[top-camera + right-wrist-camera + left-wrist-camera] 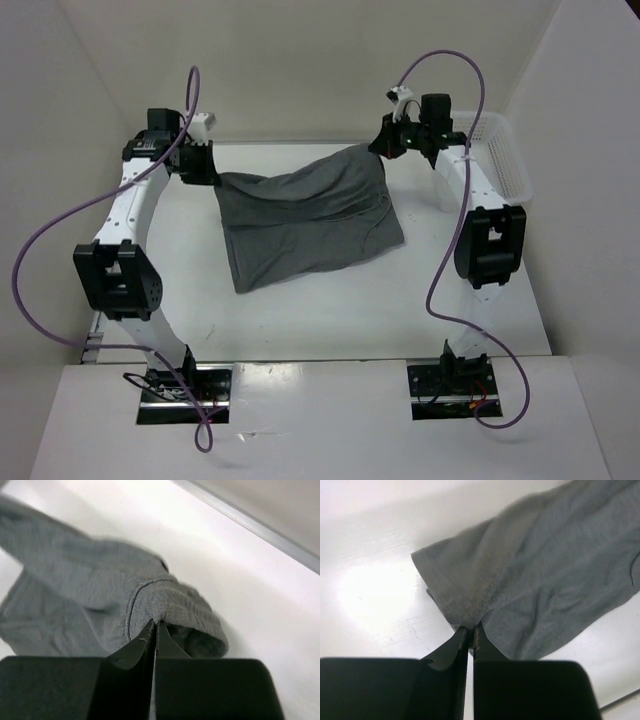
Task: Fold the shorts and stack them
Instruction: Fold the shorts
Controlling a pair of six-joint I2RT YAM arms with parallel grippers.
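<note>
The grey shorts (305, 215) are held up off the table along their far edge and drape down toward me, the near edge lying on the table. My left gripper (212, 172) is shut on the far left corner of the shorts (530, 575), pinching the fabric at the fingertips. My right gripper (382, 148) is shut on the far right corner, a ribbed waistband edge of the shorts (175, 605). Both grippers (471, 628) (156, 624) hang above the back of the table (300, 320).
A white mesh basket (500, 160) stands at the back right, just beyond the right arm. White walls close in the table at the back and sides. Purple cables loop from both arms.
</note>
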